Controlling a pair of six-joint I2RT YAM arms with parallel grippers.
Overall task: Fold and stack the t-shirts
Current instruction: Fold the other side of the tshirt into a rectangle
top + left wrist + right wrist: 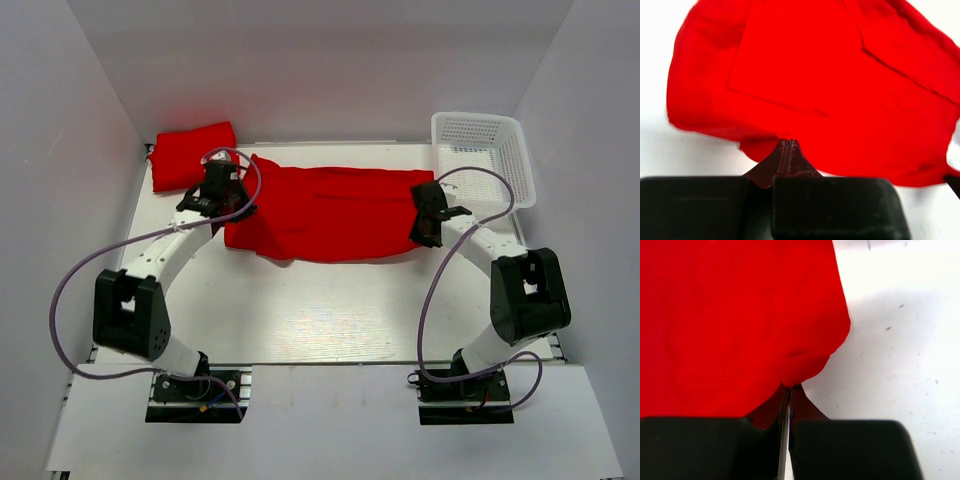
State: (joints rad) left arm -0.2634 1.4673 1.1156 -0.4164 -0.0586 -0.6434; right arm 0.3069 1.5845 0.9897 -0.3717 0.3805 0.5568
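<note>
Pinching cloth at both ends.

Left gripper (788, 146): jaws closed to a thin slit, a fold of the spread t-shirt (330, 212) caught at the tips. Red cloth fanning out ahead of the tips and to their right, bare white surface just to their left.

Right gripper (790, 389): jaws likewise pressed nearly together, clamped on a rounded edge of the same shirt. Cloth ahead of the tips and to their left, bare surface to their right.

T-shirts, count: two, both plain bright red.
- Spread t-shirt: stretched as a long band between the two sets of jaws, middle lying on the table, near edge rumpled.
- Folded t-shirt (193, 155): compact bundle beyond the left jaws and a little outward of them, held by neither gripper. Close to the spread one; touching or not, cannot tell.

Baskets, count: one. White plastic lattice basket (483, 155), beyond the right jaws and outward, apart from the cloth.

Arms, count: two, black and white, each trailing a grey-violet cable.

Surface: white table (320, 320), slightly glossy, faint specks near the right jaws.

Room: plain white walls (300, 60) beyond the jaws and on either side.
</note>
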